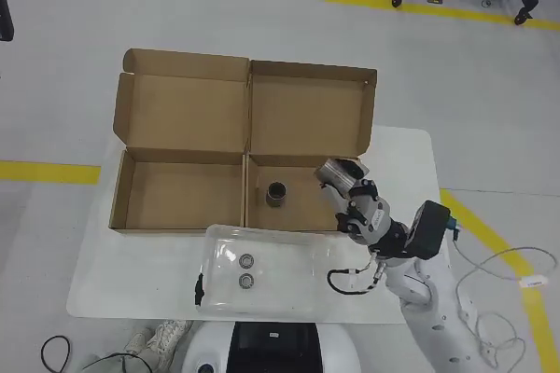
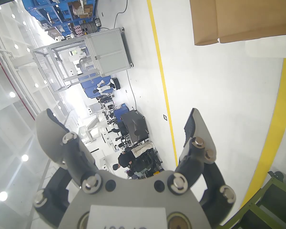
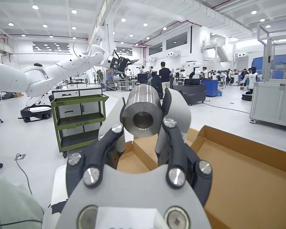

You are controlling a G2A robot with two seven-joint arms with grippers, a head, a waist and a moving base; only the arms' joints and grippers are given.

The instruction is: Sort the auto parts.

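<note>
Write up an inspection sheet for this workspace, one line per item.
Surface: white table, carrying box and tray.
Job's things: steel cylinder held above the right compartment of the box; a darker sleeve stands upright in that compartment; two rings lie in the clear tray.
Clutter: small black item at the tray's edge, cannot identify.
End effectors: right end effector shut on the cylinder; left end effector open, holding nothing, raised away from the table.
Cables: black cable looped beside the tray.
Surroundings: yellow floor lines; green cart.
</note>
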